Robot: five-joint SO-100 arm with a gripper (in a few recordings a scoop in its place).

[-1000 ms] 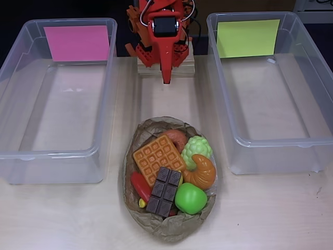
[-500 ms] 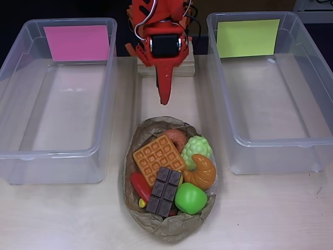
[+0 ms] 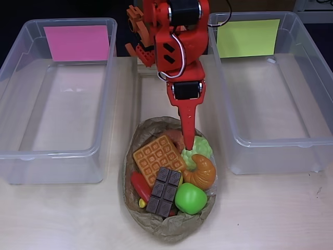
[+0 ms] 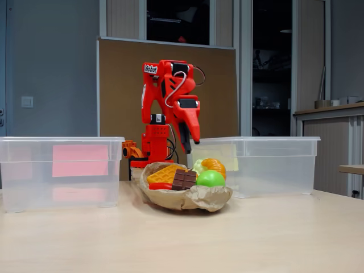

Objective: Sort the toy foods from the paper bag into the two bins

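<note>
In the overhead view the red gripper hangs over the far side of the paper bag, covering part of the donut and the grapes, and whether its fingers are apart or together cannot be made out. The banana shows only as a yellow tip beside the chili, under the chocolate bar. The bag, between two bare bins, pink-labelled and yellow-green-labelled, also holds one waffle, one croissant and one apple.
</note>
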